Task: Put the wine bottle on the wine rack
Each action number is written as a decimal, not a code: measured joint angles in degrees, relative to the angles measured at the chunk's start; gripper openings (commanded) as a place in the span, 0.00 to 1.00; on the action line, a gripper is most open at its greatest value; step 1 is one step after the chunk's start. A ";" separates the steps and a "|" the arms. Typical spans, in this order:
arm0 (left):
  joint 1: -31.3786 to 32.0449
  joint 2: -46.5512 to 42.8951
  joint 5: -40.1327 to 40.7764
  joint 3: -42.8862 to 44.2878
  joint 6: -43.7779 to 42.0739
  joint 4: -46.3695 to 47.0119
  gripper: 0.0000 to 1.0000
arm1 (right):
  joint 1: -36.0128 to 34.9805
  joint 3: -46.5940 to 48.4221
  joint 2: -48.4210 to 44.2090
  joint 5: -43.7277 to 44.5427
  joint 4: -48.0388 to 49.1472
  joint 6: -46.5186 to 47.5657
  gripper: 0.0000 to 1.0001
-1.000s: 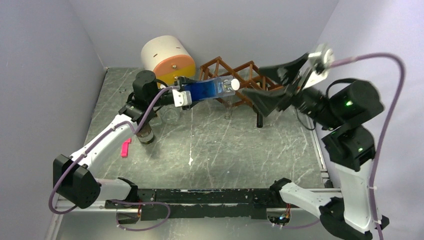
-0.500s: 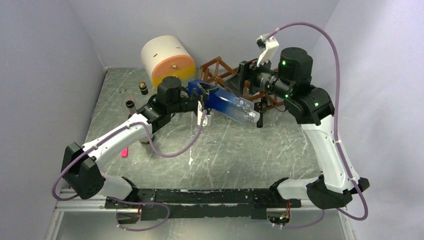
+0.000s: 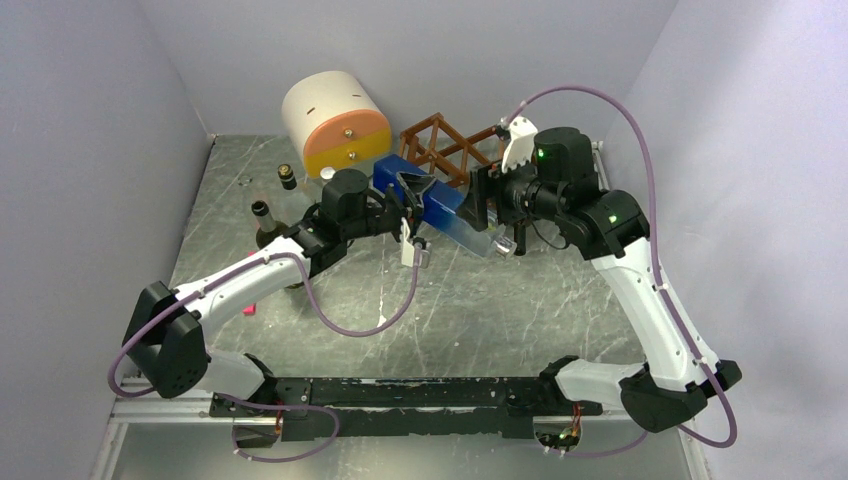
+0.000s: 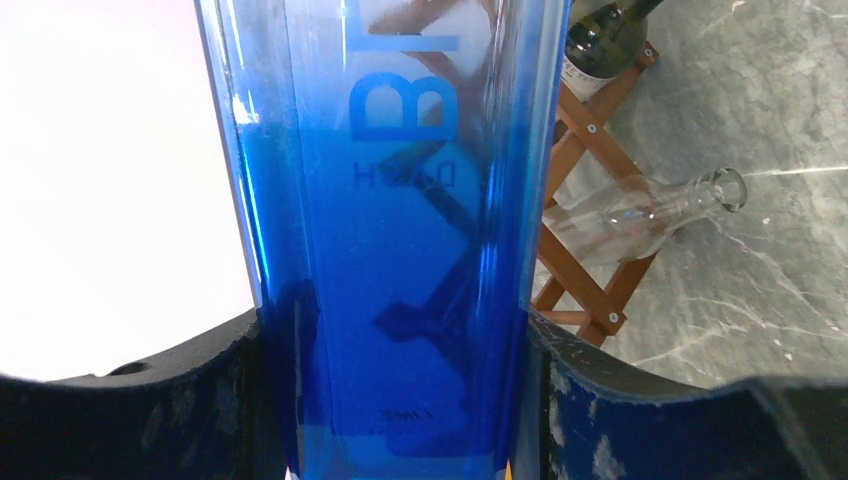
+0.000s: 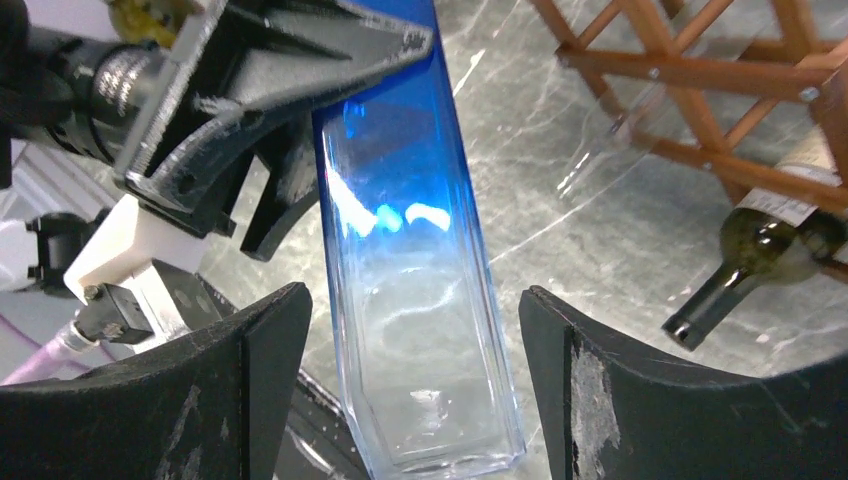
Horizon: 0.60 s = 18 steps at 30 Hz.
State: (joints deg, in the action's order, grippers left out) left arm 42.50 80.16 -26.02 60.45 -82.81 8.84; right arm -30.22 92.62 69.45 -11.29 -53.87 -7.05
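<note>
The wine bottle (image 3: 447, 208) is a square glass bottle, deep blue at one end and clear at the other. My left gripper (image 3: 405, 195) is shut on its blue half (image 4: 400, 250) and holds it in the air, slanting down to the right. My right gripper (image 3: 483, 205) is open, with a jaw on each side of the clear half (image 5: 420, 330) and a gap on both sides. The reddish-brown wine rack (image 3: 450, 150) stands just behind the bottle. It also shows in the left wrist view (image 4: 590, 260) and in the right wrist view (image 5: 700, 90).
A clear glass bottle (image 4: 650, 210) and a dark green bottle (image 5: 755, 255) lie in the rack. A round cream-and-orange drawer unit (image 3: 335, 120) stands at the back left. Two dark bottles (image 3: 262, 215) stand at the left, and a pink piece (image 3: 248, 305) lies near them.
My right arm has swung down and left from above the rack, and its open jaws now straddle the bottle's clear half. My left arm has brought the bottle rightward, tilted down.
</note>
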 measured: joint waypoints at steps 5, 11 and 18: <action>1.05 0.00 0.35 -0.22 -1.53 1.70 0.07 | 0.00 -4.42 -0.94 -2.64 0.59 -0.24 0.79; 1.53 -0.44 0.31 -0.26 -1.86 2.27 0.07 | 0.00 -6.62 -0.94 -2.89 1.70 -0.66 0.77; 1.86 -0.96 0.39 -1.20 -1.86 2.78 0.07 | -0.09 -7.78 -0.87 -4.39 2.78 -0.90 0.71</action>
State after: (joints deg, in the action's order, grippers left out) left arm 44.36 79.20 -25.63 59.24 -84.66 11.62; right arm -30.30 84.84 68.58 -15.68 -51.09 -7.94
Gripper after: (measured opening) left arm 0.651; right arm 0.751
